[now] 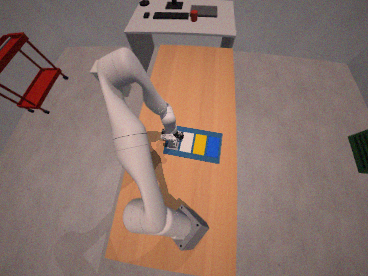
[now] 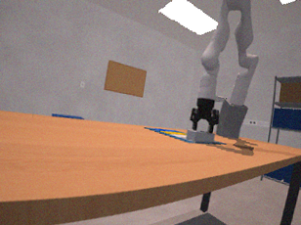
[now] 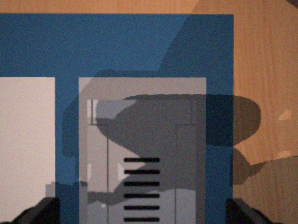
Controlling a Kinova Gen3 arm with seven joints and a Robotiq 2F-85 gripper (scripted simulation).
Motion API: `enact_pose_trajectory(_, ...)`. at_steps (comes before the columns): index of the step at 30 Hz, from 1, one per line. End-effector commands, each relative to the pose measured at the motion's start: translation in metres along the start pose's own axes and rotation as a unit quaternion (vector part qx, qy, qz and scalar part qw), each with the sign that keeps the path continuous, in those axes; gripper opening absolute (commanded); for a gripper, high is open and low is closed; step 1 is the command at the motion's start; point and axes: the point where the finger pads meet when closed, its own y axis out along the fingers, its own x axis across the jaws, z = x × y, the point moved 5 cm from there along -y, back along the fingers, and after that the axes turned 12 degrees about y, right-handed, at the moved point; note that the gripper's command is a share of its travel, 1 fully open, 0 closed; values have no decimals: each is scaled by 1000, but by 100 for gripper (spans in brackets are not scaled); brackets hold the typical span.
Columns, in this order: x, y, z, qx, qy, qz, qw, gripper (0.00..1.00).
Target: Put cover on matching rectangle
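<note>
Fingers spread to full width, nothing between them; gripper (image 2: 203, 124) hangs directly above the cover (image 2: 199, 136), pointing straight down, with its fingertips level with the cover's top on either side but apart from its walls. Cover is a grey rectangular piece with a row of short black slots (image 3: 142, 189) on its upper face, resting flat on the dark blue mat (image 1: 217, 148). In the top view it sits at the mat's end nearest the arm's side edge of the surface (image 1: 200, 80), beside the white rectangle (image 1: 187, 143); next along come the yellow rectangle (image 1: 200, 144) and the lighter blue rectangle (image 1: 214, 146). Wrist view shows the cover (image 3: 145, 150) framed by mat on three sides, a strip of mat separating it from the white rectangle (image 3: 26, 145) at left, and both dark fingertips just visible in the lower corners, outside the cover's outline. Gripper shadow falls across the cover and onto the wood at right. Mat lies roughly mid-length of the surface, and the arm's base (image 1: 195, 235) stands near the surface's near end in the top view.
</note>
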Motion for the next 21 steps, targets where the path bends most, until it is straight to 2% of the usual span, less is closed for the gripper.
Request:
enact_pose_trajectory(1,-1,3,-3,-4,-2,1,1000,100)
enact_pose_trajectory(21,-1,16,-3,-4,-2,0,1000,100)
